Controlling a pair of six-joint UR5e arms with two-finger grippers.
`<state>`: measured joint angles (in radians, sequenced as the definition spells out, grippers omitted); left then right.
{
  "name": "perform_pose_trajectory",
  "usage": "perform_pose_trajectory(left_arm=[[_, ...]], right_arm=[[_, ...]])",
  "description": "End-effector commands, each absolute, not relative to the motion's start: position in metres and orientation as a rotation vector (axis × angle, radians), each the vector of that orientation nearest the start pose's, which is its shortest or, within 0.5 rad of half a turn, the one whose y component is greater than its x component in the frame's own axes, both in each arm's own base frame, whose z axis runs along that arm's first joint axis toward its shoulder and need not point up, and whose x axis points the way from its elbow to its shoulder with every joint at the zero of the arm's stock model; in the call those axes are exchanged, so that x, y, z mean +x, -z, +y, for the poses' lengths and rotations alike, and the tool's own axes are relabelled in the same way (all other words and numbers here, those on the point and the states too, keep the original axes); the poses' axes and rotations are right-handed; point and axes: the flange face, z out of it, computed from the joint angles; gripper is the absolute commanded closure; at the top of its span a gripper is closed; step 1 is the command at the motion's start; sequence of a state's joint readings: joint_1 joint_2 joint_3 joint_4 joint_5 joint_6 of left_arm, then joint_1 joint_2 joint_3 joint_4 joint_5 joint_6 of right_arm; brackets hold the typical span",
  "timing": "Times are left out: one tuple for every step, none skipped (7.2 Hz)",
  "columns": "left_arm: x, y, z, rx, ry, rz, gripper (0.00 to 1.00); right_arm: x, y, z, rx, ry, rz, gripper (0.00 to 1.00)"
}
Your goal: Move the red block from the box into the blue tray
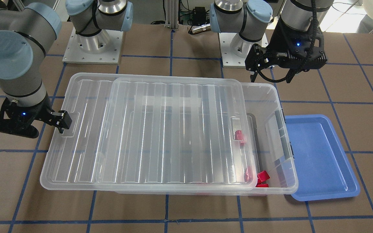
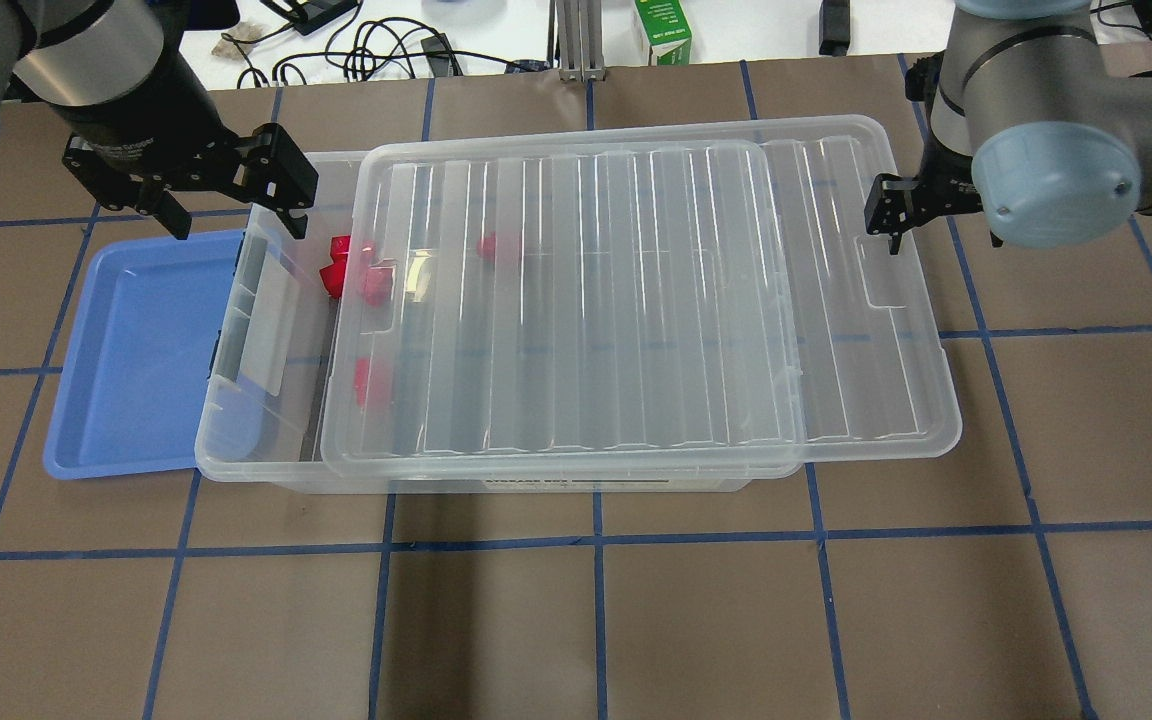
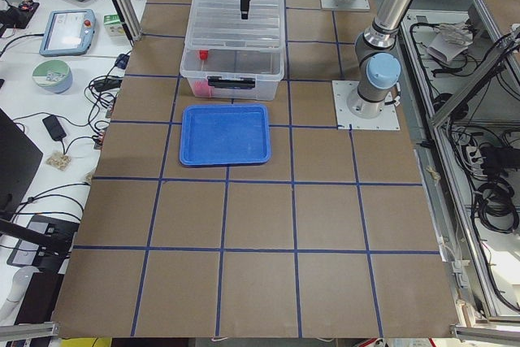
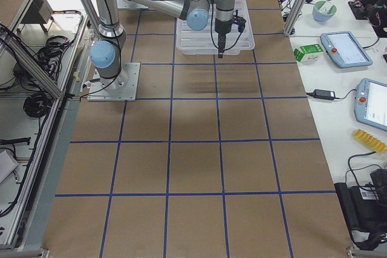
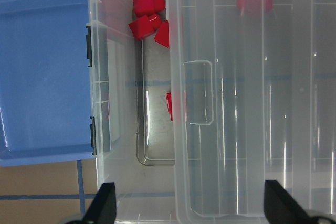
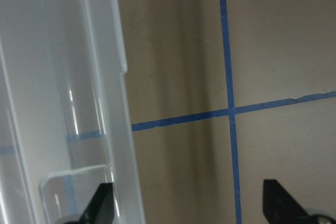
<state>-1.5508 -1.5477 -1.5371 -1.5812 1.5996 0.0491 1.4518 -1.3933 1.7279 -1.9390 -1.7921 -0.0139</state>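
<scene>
One camera looks down from behind the robot's bases (image 1: 92, 48); another faces them across the worktop (image 1: 186, 210), steeply down. Two distant ones look along it from its ends. Both wrist cameras look straight down, close. Overhead, front and left-wrist views share the blue tray (image 2: 136, 340) and the open end of the box (image 2: 236, 440).

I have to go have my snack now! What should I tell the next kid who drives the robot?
Left end effector: open, holding nothing, hovering over the uncovered end of the box.
Right end effector: open, at the far edge of the lid, gripping nothing.
The lid sits shifted toward the robot's right, so the box end beside the blue tray is open.
A red block lies in that open end with others beside it; more sit under the lid.
Done: the box is opened.
Left: pick up a red block and put it in the blue tray, which has nothing in it.
</scene>
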Motion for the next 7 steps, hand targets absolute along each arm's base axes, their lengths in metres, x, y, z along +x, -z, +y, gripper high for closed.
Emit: perform_pose_trajectory(left_arm=[[-0.121, -0.515, -0.489, 0.044, 0.072, 3.108, 0.0], [-0.12, -0.515, -0.489, 0.044, 0.074, 3.107, 0.0], [-0.12, -0.513, -0.491, 0.042, 0.07, 3.108, 0.0], [-0.12, -0.515, -0.49, 0.039, 0.075, 3.11, 0.0], [-0.121, -0.515, -0.49, 0.042, 0.075, 3.11, 0.0], [-0.12, -0.512, -0.491, 0.044, 0.07, 3.104, 0.0], [-0.12, -0.514, -0.49, 0.044, 0.076, 3.1, 0.0]], right_arm=[[0.023, -0.359, -0.559, 0.184, 0.012, 3.358, 0.0], [0.02, -0.359, -0.559, 0.187, 0.012, 3.361, 0.0], [0.01, -0.361, -0.56, 0.2, 0.015, 3.358, 0.0], [0.002, -0.361, -0.56, 0.223, 0.01, 3.355, 0.0], [0.0, -0.36, -0.56, 0.206, 0.009, 3.358, 0.0], [-0.007, -0.361, -0.56, 0.168, 0.002, 3.363, 0.0], [-0.019, -0.362, -0.559, 0.198, -0.002, 3.358, 0.0]])
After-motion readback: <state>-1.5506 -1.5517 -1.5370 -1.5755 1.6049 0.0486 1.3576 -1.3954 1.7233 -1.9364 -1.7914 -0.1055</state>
